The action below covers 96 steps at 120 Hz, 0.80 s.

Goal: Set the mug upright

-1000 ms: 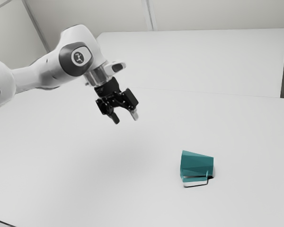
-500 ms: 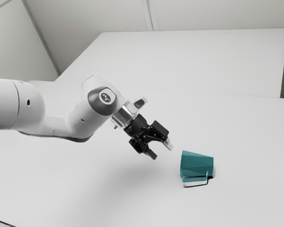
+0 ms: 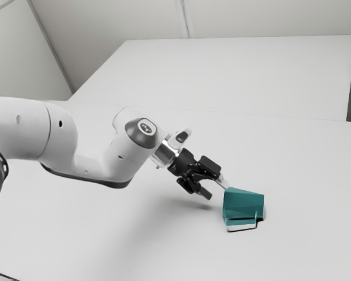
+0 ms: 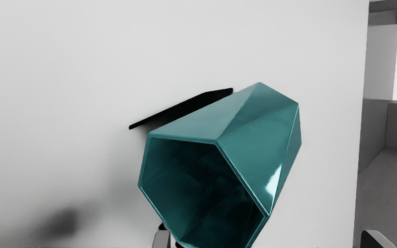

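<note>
In the exterior view my gripper [image 3: 218, 190] hangs low and tilted at the mug's open end, its fingers spread. The teal faceted mug [image 3: 243, 204] lies on its side on the table, mouth facing my hand, its handle [image 3: 241, 223] toward the exterior view's lower edge. In the wrist view the mug [image 4: 253, 137] shows its hollow mouth, and the gripper [image 4: 265, 239] has its two fingertips wide apart, one beside the mug's rim. Nothing is held; whether a fingertip touches the rim I cannot tell.
The white table [image 3: 134, 234] extends around the mug, with a pale raised panel [image 3: 240, 76] behind it. In the wrist view the table's edge runs beyond the mug, with a grey floor [image 4: 388, 193] past it.
My hand has come down and across toward the exterior view's right, from well above the table to the mug's mouth. The mug has stayed where it was, and the fingers remain apart.
</note>
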Each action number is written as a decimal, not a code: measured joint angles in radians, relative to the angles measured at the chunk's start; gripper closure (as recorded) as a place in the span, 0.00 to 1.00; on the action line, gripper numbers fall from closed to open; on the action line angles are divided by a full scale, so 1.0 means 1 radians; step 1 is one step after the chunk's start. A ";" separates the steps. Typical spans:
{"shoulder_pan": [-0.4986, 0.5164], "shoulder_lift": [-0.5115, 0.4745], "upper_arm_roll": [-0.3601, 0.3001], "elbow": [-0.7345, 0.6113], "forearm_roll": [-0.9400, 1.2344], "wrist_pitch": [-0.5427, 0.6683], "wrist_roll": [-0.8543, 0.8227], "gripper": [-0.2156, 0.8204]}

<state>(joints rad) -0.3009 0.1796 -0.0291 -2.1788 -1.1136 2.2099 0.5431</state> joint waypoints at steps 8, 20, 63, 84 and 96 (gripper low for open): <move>-0.006 -0.012 0.000 -0.015 -0.018 0.001 0.022 0.21; -0.016 -0.016 -0.001 -0.025 -0.042 0.003 0.051 0.21; -0.034 0.033 -0.002 -0.018 -0.151 0.012 0.158 0.21; -0.042 0.039 -0.002 -0.013 -0.195 0.014 0.202 0.21; -0.047 0.040 -0.005 -0.012 -0.215 0.015 0.222 0.21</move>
<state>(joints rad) -0.3475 0.2200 -0.0338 -2.1912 -1.3288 2.2248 0.7653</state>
